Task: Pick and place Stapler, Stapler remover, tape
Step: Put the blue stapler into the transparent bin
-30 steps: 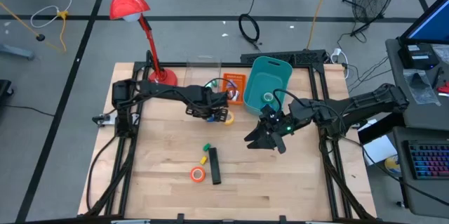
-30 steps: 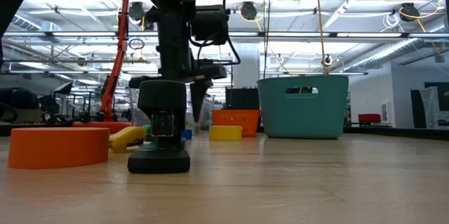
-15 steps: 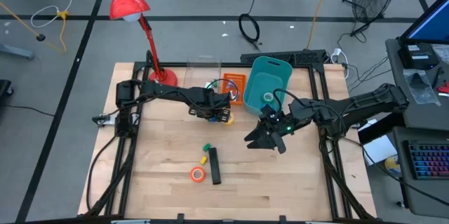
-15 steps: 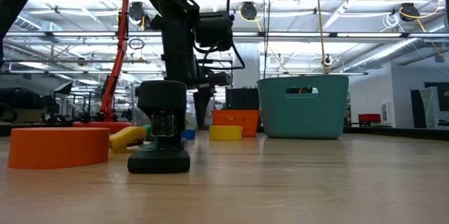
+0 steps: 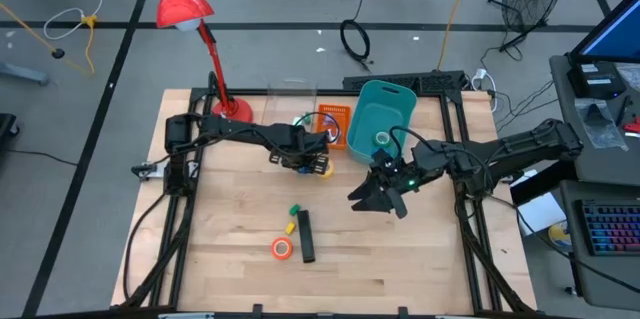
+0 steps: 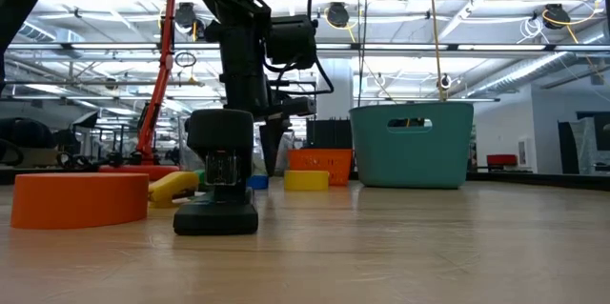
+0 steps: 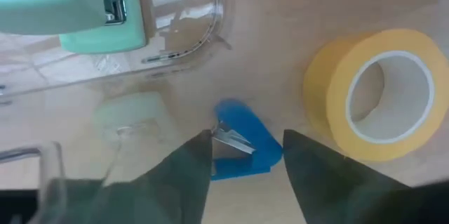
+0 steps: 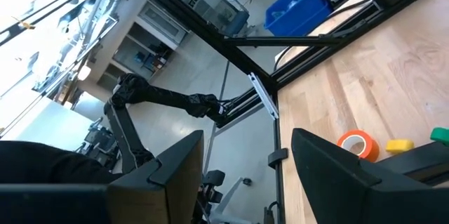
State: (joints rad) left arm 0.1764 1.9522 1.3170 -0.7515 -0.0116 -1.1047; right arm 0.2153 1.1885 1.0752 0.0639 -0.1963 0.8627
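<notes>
the left end effector (image 7: 242, 157) has dropped low over the table (image 5: 400, 259), fingers open but narrowing around the blue stapler remover (image 7: 242, 143) between them, yellow tape (image 7: 375, 94) just beside; a grasp looks imminent. the right end effector (image 5: 375, 197) waits open

Table (image 5: 240, 259) under me was pale wood, smooth, matt grain. Yellow tape (image 7: 375, 94) looked like matt paper, pale core. Blue remover (image 7: 242, 140) was glossy plastic with shiny metal claw. Teal bin (image 5: 385, 117) looked like smooth plastic. My fingers (image 7: 186, 175) were dark, matt.
</notes>
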